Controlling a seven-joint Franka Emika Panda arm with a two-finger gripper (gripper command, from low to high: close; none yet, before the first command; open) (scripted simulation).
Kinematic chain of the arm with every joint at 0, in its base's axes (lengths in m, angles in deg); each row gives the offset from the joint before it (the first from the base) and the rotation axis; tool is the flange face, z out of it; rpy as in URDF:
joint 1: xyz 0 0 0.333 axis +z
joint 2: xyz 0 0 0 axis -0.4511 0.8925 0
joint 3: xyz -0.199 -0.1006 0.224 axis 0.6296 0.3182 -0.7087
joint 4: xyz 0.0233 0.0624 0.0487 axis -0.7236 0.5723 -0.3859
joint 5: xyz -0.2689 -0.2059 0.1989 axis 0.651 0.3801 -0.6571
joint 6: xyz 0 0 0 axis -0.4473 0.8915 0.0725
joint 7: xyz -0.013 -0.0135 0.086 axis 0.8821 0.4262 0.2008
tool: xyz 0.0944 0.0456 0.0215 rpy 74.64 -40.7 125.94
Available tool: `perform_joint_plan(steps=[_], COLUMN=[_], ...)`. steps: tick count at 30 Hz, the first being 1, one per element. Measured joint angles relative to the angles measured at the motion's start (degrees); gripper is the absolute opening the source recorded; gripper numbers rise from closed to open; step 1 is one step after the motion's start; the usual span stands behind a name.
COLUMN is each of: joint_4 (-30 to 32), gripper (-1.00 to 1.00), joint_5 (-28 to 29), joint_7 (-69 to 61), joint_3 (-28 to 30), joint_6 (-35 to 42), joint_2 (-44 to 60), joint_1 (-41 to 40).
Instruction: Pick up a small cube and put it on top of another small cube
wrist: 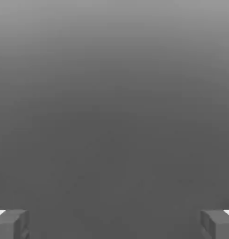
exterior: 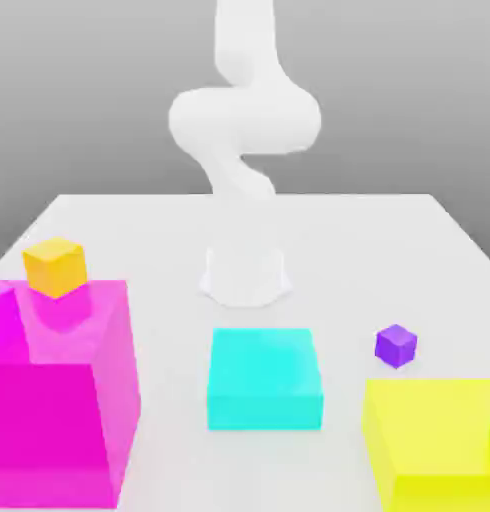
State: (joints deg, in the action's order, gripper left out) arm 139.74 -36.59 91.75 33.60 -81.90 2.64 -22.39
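The small purple cube [exterior: 396,345] lies on the white table toward the exterior view's right, between the cyan block and the yellow block. The small orange-yellow cube [exterior: 55,266] sits on top of the big magenta block [exterior: 59,390] at the exterior view's left. The white arm [exterior: 244,125] rises from its base at the table's middle and curls upward, far above both cubes. In the hand view my gripper [wrist: 114,224] is open, its two grey fingertips [wrist: 11,224] wide apart with nothing between them, facing plain grey background.
A big cyan block [exterior: 265,378] stands at the table's front middle. A big yellow block [exterior: 434,440] fills the front right corner, close to the purple cube. The arm's round base [exterior: 246,272] sits behind the cyan block.
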Motion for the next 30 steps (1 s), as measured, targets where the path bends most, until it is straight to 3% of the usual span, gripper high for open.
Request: perform_joint_plan(steps=[21, 26, 30], joint_4=[26.7, 33.0, 33.4], gripper=[0.0, 0.0, 0.0], joint_5=[-2.4, -1.4, -0.5], joint_7=[-55.5, -67.4, -70.4], joint_3=[-1.0, -3.5, -4.2], joint_6=[-24.7, -30.6, -36.5], joint_2=[30.4, 37.5, 44.9], joint_1=[34.5, 40.2, 41.6])
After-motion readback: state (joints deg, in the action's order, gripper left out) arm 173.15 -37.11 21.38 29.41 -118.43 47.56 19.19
